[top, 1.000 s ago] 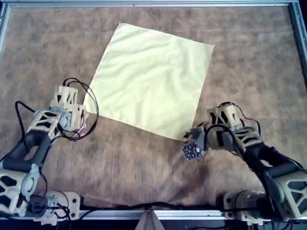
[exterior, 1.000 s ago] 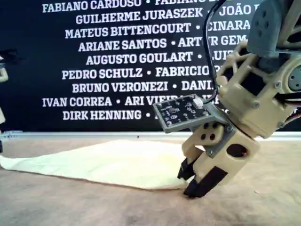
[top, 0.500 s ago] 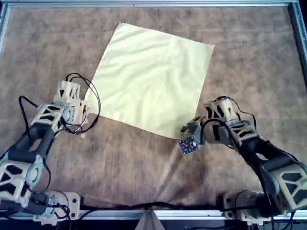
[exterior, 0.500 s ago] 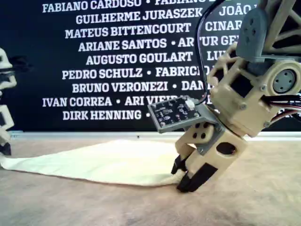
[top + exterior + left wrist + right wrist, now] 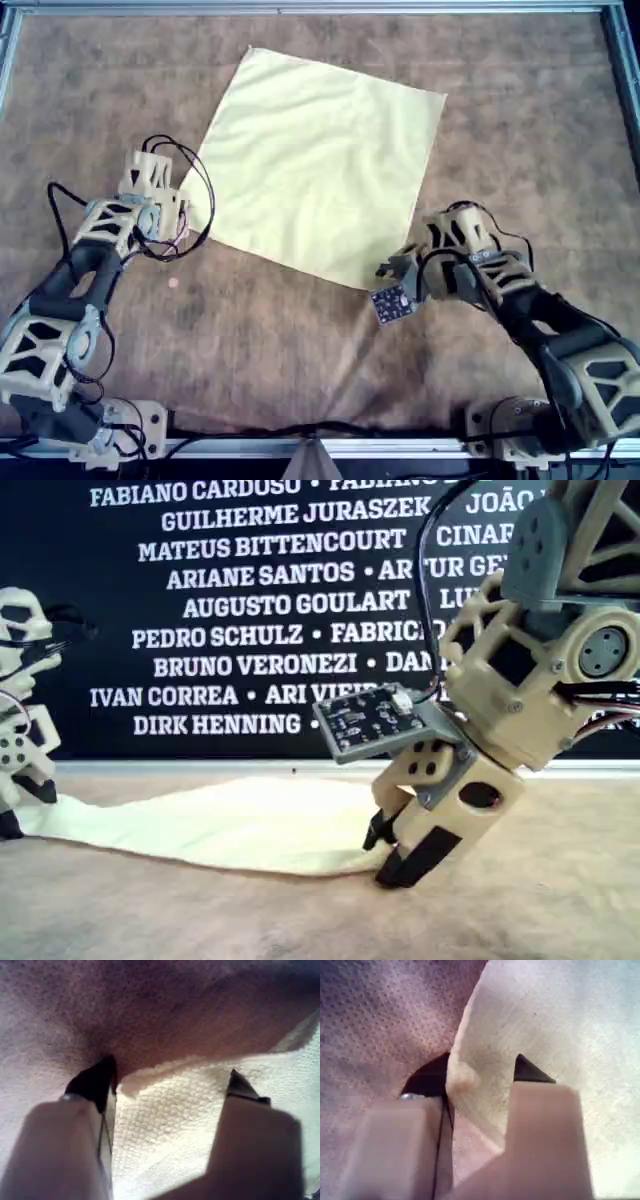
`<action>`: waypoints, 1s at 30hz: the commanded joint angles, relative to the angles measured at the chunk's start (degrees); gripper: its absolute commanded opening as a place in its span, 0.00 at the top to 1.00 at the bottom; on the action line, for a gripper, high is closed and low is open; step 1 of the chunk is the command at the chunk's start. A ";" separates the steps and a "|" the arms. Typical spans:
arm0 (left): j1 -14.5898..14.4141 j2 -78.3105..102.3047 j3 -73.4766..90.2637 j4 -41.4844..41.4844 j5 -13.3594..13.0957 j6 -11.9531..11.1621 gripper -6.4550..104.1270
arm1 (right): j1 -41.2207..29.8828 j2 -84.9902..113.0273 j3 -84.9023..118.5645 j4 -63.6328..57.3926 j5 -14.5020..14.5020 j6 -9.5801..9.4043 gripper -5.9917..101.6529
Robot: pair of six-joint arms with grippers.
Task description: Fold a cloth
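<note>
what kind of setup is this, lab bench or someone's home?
Looks like a lab or demo rig, not a home: a metal-framed table with brown covering, two printed arms working a yellow cloth, and a black backdrop printed with people's names.

We see the cloth (image 5: 320, 170) as plain pale yellow, unpatterned, on a mottled brown table covering (image 5: 280, 340). Both arms are beige with black cables; the right gripper (image 5: 395, 855) has black fingertips. At twelve o'clock in the exterior view, a black banner (image 5: 250, 610) carries white lettering.
</note>
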 commanded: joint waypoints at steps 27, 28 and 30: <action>-0.62 0.26 -2.20 -0.70 -0.26 5.71 0.25 | 2.11 0.35 -5.27 -2.90 0.09 0.18 0.50; -0.62 0.26 -2.20 -0.70 -0.26 5.71 0.25 | 2.11 0.35 -5.27 -2.90 0.09 0.18 0.50; -0.62 0.18 -2.20 -0.70 -0.26 5.71 0.25 | 2.11 0.35 -5.27 -2.90 0.09 0.18 0.50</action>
